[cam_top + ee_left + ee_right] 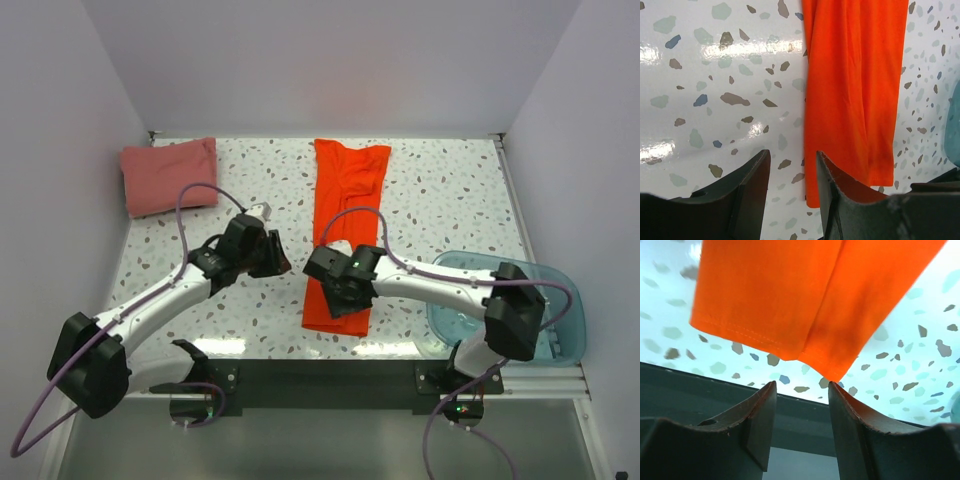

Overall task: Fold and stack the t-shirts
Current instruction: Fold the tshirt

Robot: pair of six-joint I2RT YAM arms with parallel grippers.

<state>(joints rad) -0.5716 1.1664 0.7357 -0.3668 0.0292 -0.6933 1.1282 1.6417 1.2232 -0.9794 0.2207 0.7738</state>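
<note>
Right claw (801,390) and left claw (792,160) should each take one corner of the near hem of the orange shirt (345,180), I think, and carry it evenly to the far end. Both my claws are partly open and empty: the right one just before the hem, the left one beside the cloth. The orange shirt lies as a long strip in the middle of the table (440,200); the pink shirt (168,175) lies folded at the far left.

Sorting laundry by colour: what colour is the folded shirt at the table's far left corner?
The folded shirt is dusty pink-red; the top external view shows it best.
</note>
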